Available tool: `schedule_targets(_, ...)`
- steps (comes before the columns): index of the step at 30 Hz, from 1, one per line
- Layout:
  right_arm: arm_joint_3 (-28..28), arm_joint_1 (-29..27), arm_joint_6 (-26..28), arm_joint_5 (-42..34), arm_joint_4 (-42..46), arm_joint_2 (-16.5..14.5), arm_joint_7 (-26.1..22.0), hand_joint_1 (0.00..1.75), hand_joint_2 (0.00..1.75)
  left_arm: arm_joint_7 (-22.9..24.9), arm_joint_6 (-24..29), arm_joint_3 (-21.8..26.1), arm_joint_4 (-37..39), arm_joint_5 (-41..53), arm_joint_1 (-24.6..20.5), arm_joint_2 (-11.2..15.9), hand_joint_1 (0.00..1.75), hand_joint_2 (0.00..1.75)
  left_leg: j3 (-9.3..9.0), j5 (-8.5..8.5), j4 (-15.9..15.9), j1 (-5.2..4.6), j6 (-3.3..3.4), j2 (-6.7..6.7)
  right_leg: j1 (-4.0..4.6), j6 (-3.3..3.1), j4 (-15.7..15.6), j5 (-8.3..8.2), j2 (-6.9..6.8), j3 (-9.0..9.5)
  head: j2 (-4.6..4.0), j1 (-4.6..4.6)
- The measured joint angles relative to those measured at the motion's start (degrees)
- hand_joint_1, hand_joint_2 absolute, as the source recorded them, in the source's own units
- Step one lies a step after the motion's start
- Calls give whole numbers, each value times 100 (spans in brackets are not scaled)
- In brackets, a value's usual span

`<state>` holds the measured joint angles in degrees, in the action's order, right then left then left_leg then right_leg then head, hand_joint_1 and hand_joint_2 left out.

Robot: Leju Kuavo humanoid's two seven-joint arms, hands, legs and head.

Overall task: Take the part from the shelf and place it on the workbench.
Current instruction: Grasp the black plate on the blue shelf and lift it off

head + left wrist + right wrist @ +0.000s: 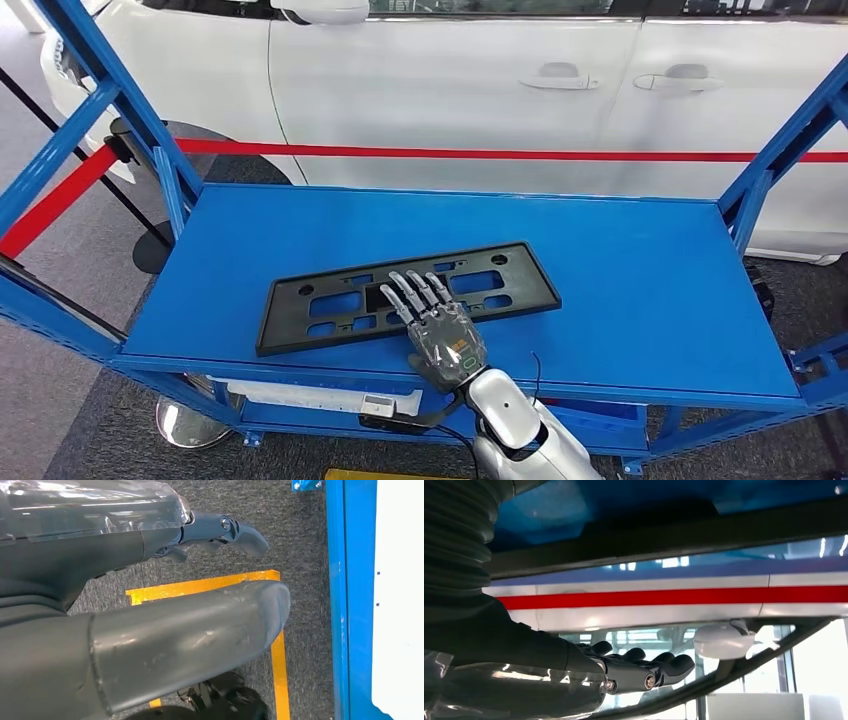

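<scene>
- Nearest the head camera, the robot's silver right arm rises from below, and its right hand point(438, 322) lies palm down with straight, slightly spread fingers point(412, 290) held above the middle of the flat black plastic licence-plate frame point(330, 305).
- That right hand grips nothing; it only hovers above the frame's upper face.
- Long and rectangular, the black frame has several cut-out slots and lies flat and skewed on the blue metal shelf top point(620, 290), toward the front left, its near left corner close to the shelf's front edge.
- From the left wrist view, the left hand point(200, 595) hangs over grey carpet marked with yellow tape point(200, 586), beside a blue shelf post point(345, 605); its thumb and one dark finger are apart, and it holds nothing.
- Behind the shelf stands a white car point(480, 90) with a red barrier band point(500, 154) stretched across its side.
</scene>
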<state>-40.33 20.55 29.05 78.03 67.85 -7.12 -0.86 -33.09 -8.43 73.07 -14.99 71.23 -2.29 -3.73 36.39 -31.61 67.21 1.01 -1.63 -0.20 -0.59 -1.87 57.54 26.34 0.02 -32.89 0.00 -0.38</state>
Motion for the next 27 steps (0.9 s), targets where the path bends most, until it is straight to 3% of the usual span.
schedule_targets(2, 0, 81, -35, -26, -274, -61, 39, 0, 175, 0, 1, 0, 0, 45, 3, 1, 0, 0, 289, -212, 623, 9, -33, 1, 11, -7, 7, 2, -6, -3, 0, -8)
schedule_targets(3, 1, 129, -38, -44, -405, -92, 66, 0, 175, 0, 1, 0, 0, 62, 5, 1, 0, 0, 312, -156, 665, 15, -42, 1, 14, -7, 14, 4, -5, -2, 0, -10)
schedule_targets(4, 2, 194, -31, -59, -542, -131, 96, 0, 175, 0, 1, 0, 0, 79, 4, 2, 0, 0, 228, 2, 481, 21, -44, 2, 14, -4, 25, 8, 0, 0, 0, -11)
schedule_targets(5, 6, 275, -17, -71, -680, -180, 125, 0, 175, 0, 1, 0, 0, 99, -1, 5, 0, 0, 59, 220, 119, 26, -39, 3, 13, 4, 40, 16, 7, 3, 0, -13)
schedule_targets(7, 28, 454, 24, -107, -964, -287, 170, 0, 175, -1, 1, 0, 0, 137, -23, 11, 0, 0, -271, 495, -593, 16, -2, -1, 30, 41, 83, 38, 23, -11, 0, -18)
schedule_targets(8, 45, 530, 45, -129, -1096, -338, 180, 0, 175, -2, 1, 0, 0, 152, -32, 11, 0, 0, -351, 538, -783, 5, 26, -5, 40, 67, 99, 43, 28, -24, 0, -18)
schedule_targets(12, 100, 744, 86, -184, -1470, -493, 188, 0, 175, -4, 1, -1, 0, 164, -35, 9, 0, 0, -373, 576, -897, 5, 168, -6, 40, 178, 145, 79, 30, -56, -1, -15)
schedule_targets(14, 122, 828, 96, -216, -1620, -541, 189, 0, 175, -4, 2, -2, 0, 183, -45, 9, 0, 0, -375, 611, -937, 27, 247, 2, 30, 222, 541, 340, 26, -232, -1, 2)
schedule_targets(16, 149, 887, 119, -252, -1778, -588, 191, 0, 175, -4, 7, -2, 0, 214, -47, 10, 0, 0, -356, 619, -937, 22, 276, 7, 22, 251, 1282, 696, 24, -590, -1, 16)
schedule_targets(17, 163, 907, 130, -266, -1848, -610, 192, 10, 175, -4, 11, -2, 0, 231, -45, 9, 0, 0, -350, 620, -935, 21, 277, 10, 18, 260, 1574, 784, 23, -733, 0, 17)
schedule_targets(18, 176, 925, 142, -279, -1906, -634, 196, 54, 175, -4, 15, -2, 0, 241, -44, 9, 0, 0, -349, 620, -931, 20, 277, 10, 15, 263, 1679, 762, 22, -786, 0, 18)
schedule_targets(19, 187, 948, 153, -291, -1956, -657, 199, 97, 175, -4, 20, -2, 1, 249, -43, 8, 0, 0, -353, 618, -926, 20, 274, 9, 12, 257, 1562, 635, 20, -730, 0, 18)
schedule_targets(21, 202, 1001, 168, -331, -2052, -705, 203, 175, 175, -4, 31, -3, 1, 254, -45, 5, 0, 0, -363, 610, -914, 20, 257, 2, 12, 213, 827, 254, 16, -365, 0, 20)
schedule_targets(23, 215, 1042, 151, -381, -2141, -739, 201, 174, 175, -4, 47, -5, 2, 254, -46, 2, 0, 0, -349, 599, -890, -1, 203, -5, 35, 165, 219, 55, 13, -79, -1, 18)
schedule_targets(27, 260, 1068, 83, -481, -2257, -768, 183, 175, 175, 1, 96, -4, 2, 258, -40, 2, 0, 0, -324, 578, -858, 2, 57, -5, 52, 68, 58, 9, 23, -37, -1, 12)
